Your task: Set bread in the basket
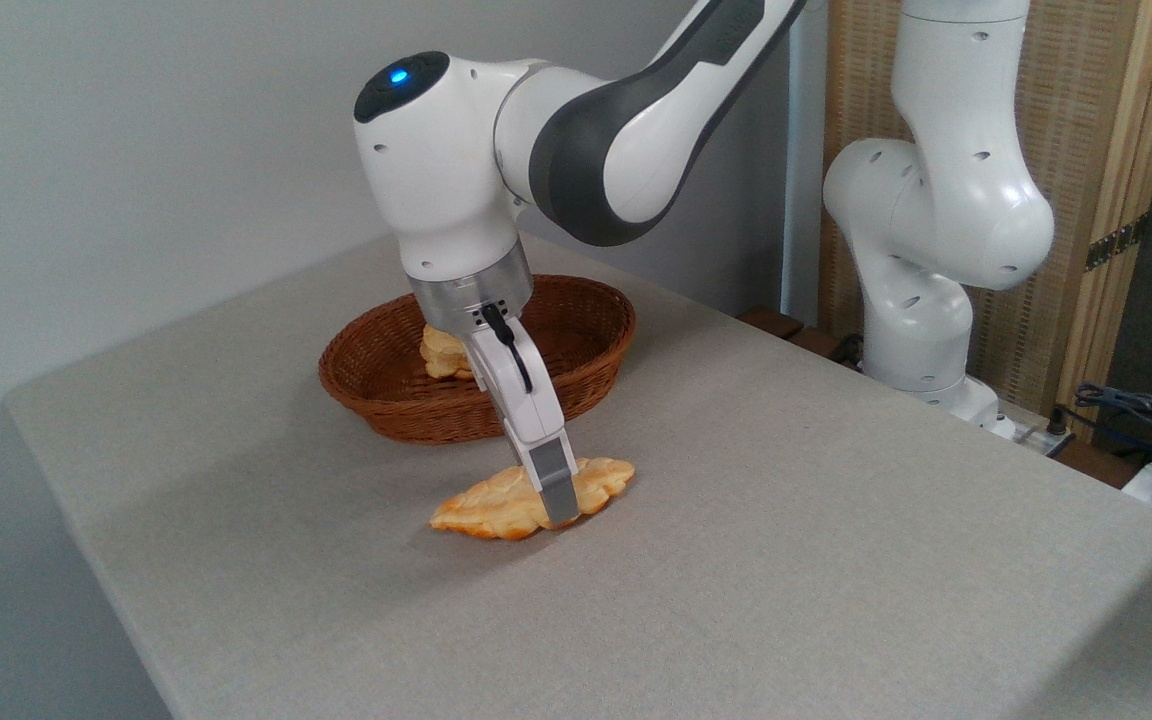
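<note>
a grey table [836, 560] carries the basket [376, 385] and, near it, the bread [481, 510].

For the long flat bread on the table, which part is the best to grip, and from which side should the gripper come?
Probably the middle of the bread, across its narrow width, coming from above. It lies flat on the table, long and thin, with lobed edges, so its ends give little hold. The gripper is already down at that middle part, in front of the basket.
</note>
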`<state>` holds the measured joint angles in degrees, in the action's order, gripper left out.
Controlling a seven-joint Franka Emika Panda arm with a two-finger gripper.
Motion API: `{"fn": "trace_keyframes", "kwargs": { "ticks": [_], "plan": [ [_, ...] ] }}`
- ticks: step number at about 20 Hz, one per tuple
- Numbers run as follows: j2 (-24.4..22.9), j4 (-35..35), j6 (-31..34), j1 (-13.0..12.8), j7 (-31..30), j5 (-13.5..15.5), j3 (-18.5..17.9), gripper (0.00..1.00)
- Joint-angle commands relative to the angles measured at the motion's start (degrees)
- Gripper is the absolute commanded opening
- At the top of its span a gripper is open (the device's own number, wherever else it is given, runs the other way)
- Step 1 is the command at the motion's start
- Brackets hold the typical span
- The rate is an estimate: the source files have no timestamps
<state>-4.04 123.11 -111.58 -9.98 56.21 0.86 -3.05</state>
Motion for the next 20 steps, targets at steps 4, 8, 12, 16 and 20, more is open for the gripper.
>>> {"fn": "trace_keyframes", "kwargs": {
  "ticks": [4,8,12,16,20],
  "plan": [
    [0.9,0.6,-1.3,-1.2,1.1,0.8,-0.2,1.00],
    [0.5,0.4,-1.2,-1.1,1.1,0.8,-0.6,1.00],
    [0.3,0.4,-1.0,-1.0,1.1,0.8,-0.6,1.00],
    [-0.1,-0.1,-0.9,-0.9,1.1,0.8,-0.9,1.00],
    [-0.9,-0.2,-0.3,-0.7,1.1,1.0,-0.9,1.00]
  ]
}}
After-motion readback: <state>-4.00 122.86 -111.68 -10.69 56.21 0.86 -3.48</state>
